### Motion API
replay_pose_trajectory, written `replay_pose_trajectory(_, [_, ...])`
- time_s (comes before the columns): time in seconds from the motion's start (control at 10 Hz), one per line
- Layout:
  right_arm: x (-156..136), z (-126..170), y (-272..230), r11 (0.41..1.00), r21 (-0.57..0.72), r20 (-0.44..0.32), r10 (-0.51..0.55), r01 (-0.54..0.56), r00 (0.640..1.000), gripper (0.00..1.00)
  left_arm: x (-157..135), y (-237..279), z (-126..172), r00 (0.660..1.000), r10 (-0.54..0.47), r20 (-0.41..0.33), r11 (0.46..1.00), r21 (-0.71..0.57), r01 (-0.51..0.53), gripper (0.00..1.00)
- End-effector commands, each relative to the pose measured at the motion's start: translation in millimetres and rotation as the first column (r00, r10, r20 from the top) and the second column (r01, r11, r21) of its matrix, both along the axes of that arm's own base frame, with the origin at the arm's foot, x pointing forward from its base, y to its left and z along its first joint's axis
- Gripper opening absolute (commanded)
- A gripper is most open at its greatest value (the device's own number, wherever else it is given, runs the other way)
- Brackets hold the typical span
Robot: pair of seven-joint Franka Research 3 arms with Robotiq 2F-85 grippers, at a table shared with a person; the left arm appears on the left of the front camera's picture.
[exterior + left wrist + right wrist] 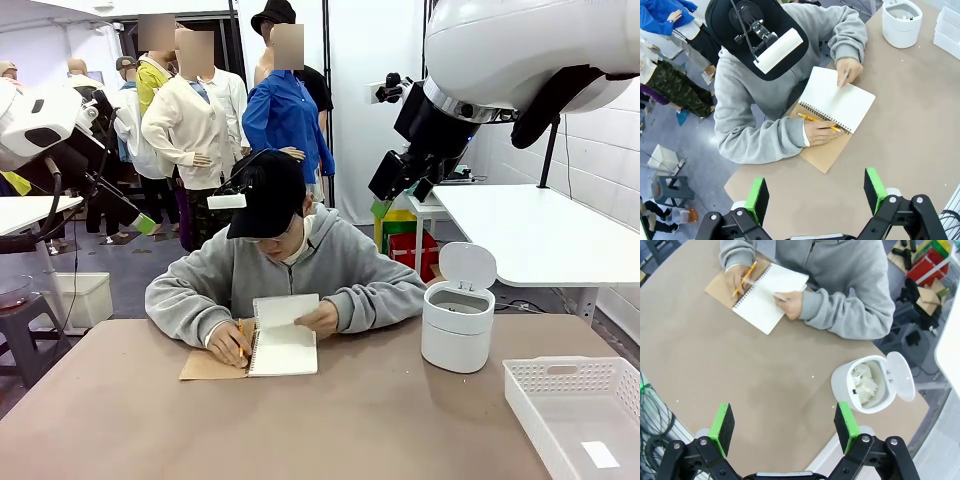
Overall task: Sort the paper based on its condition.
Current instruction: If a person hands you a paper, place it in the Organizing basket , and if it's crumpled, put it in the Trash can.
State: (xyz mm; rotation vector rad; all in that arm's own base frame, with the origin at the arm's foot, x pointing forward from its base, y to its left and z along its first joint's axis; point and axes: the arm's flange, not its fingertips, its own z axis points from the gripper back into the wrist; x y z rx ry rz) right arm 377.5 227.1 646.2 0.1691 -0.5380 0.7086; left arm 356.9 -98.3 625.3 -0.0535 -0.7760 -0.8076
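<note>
Crumpled white paper point(863, 382) lies inside the small white bin point(838, 385), whose lid stands open. The bin point(455, 345) stands at the table's right. The person across the table writes with a pencil point(817, 121) in a spiral notebook point(840, 100) and lifts one page point(284, 310) with the other hand. My left gripper point(816, 195) hangs open high above the table's near left edge, nothing between its green pads. My right gripper point(784, 427) is also open and empty, high above the table, with the bin just past its right finger.
A white slatted tray point(530, 400) sits at the near right corner, with a small white rectangle point(600, 455) on its floor. The bin point(900, 35) and tray point(947, 32) stand side by side. Bare brown tabletop point(330, 420) fills the middle and near left.
</note>
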Motion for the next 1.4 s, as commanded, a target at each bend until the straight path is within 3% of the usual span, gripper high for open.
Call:
replay_pose_trajectory(0.0, [0.6, 0.0, -0.2, 1.0, 0.0, -0.002, -0.001, 0.001, 1.0, 1.0, 0.3, 1.1, -0.3, 1.0, 0.003, 0.0, 1.0, 0.001, -0.003, 1.0])
replay_pose_trajectory(1.3, [0.6, 0.0, -0.2, 1.0, 0.0, -0.002, -0.001, 0.001, 1.0, 1.0, 0.3, 1.1, -0.3, 1.0, 0.003, 0.0, 1.0, 0.001, -0.003, 1.0])
